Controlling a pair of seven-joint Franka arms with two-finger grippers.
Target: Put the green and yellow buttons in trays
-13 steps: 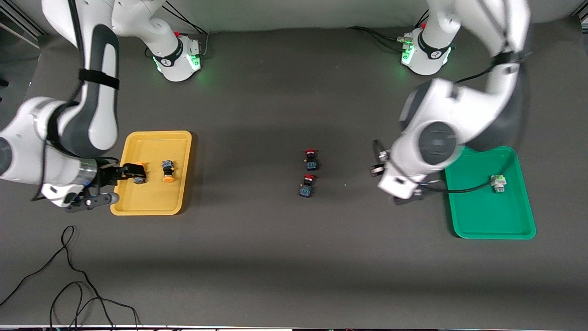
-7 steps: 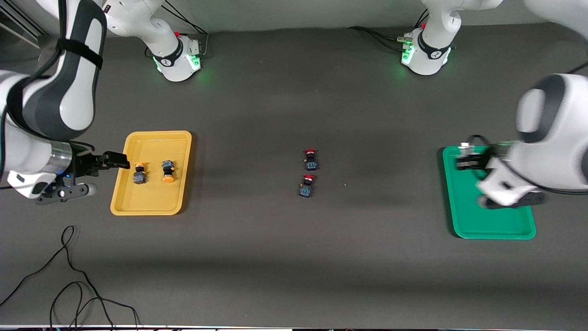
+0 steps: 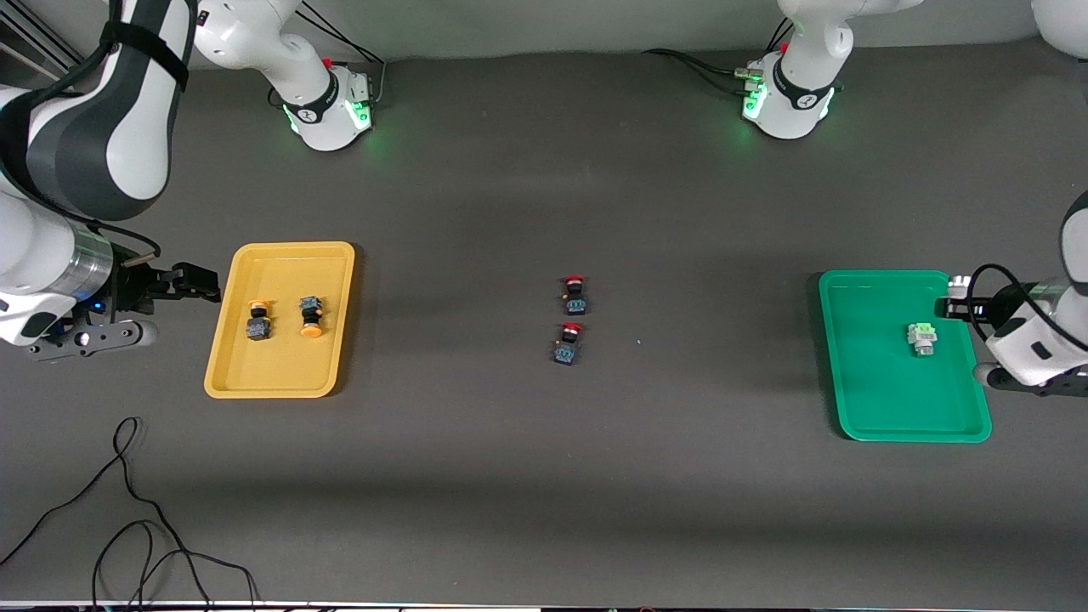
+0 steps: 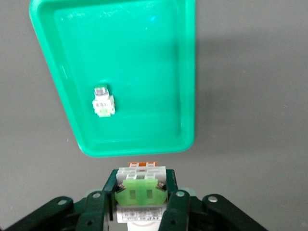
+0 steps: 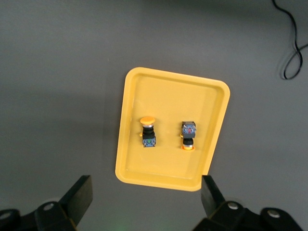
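Observation:
The yellow tray [image 3: 280, 378] holds two yellow-capped buttons, one [image 3: 257, 321] beside the other [image 3: 311, 316]. My right gripper [image 3: 194, 282] is open and empty, just off the tray's rim toward the right arm's end. In the right wrist view, the gripper [image 5: 144, 202] hangs short of the tray [image 5: 168, 96] and both buttons [image 5: 148, 132] [image 5: 188, 134]. The green tray [image 3: 884, 408] holds one green button [image 3: 920, 337]. My left gripper [image 3: 948, 308] is over that tray's rim. The left wrist view shows it [image 4: 141, 195] shut on a second green button [image 4: 141, 192], with the tray [image 4: 144, 57] and lying button [image 4: 103, 102] below.
Two dark buttons with red caps [image 3: 575, 293] [image 3: 568, 342] lie mid-table between the trays. A black cable [image 3: 127, 510] loops on the table near the front camera at the right arm's end. The arm bases [image 3: 327, 106] [image 3: 786, 102] stand at the table's back edge.
My right gripper let go of a yellow button in the yellow tray and drew back off its rim. My left arm swung from mid-table across the green tray with its button.

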